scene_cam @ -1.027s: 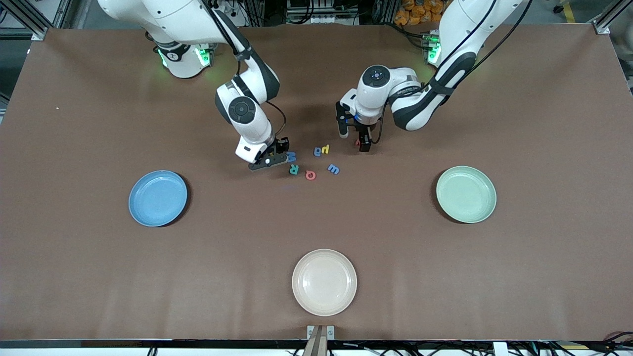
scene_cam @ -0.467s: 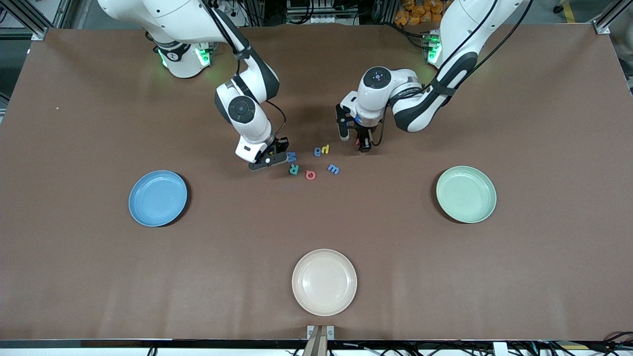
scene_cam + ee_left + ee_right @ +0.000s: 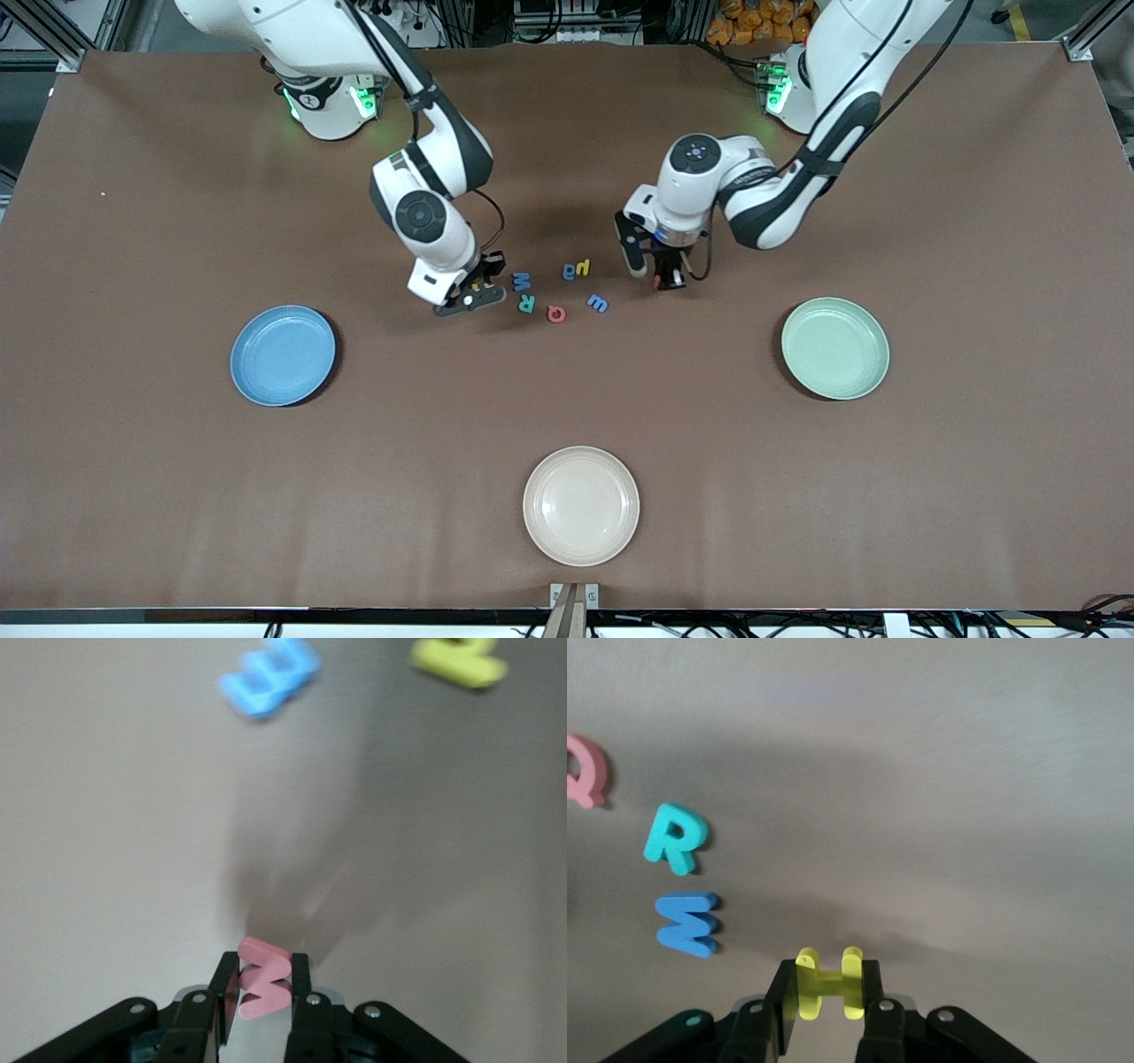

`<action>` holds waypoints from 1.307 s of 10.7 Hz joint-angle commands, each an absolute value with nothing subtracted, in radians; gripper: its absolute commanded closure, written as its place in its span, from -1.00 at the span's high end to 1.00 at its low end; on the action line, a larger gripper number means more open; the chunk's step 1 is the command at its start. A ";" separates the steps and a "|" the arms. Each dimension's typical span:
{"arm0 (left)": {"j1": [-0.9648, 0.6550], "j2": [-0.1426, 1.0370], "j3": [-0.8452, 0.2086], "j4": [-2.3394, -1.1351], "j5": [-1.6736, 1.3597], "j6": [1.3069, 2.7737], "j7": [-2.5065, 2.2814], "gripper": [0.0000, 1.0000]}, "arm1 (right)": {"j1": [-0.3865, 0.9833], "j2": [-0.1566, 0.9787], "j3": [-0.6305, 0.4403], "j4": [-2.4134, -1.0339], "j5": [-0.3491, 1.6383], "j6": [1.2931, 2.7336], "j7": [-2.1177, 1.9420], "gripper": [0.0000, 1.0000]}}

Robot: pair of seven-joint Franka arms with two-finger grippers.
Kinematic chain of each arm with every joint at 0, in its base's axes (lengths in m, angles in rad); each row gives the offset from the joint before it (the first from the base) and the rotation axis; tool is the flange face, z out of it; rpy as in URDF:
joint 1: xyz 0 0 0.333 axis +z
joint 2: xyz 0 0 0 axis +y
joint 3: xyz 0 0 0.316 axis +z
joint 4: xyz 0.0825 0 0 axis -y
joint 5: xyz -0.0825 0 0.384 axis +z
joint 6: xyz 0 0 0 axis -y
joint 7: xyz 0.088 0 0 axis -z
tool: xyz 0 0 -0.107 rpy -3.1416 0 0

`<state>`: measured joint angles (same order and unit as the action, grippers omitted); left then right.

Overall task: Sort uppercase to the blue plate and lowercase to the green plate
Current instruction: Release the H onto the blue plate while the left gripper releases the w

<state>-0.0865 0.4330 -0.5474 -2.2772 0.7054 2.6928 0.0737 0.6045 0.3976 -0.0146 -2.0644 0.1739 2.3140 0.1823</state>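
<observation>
Front view: I am keeping my right gripper (image 3: 474,291) beside the blue M (image 3: 522,282) and my left gripper (image 3: 666,276) near the blue w (image 3: 598,303); the blue plate (image 3: 283,355) and green plate (image 3: 834,347) are lying well apart.

Left wrist view: my left gripper (image 3: 262,985) is clamping the red w (image 3: 262,989).

Right wrist view: my right gripper (image 3: 829,985) is clamping the yellow H (image 3: 827,983).

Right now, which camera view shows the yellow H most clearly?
The right wrist view: the yellow H stands clamped in the right gripper, its whole shape readable. The front view shows only a yellow speck at that gripper. The left wrist view does not show it.
</observation>
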 commanded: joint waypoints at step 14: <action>0.206 0.327 -0.361 -2.185 0.364 2.453 0.067 0.99 | 0.359 0.482 -0.296 -1.996 0.046 2.345 -0.555 -0.77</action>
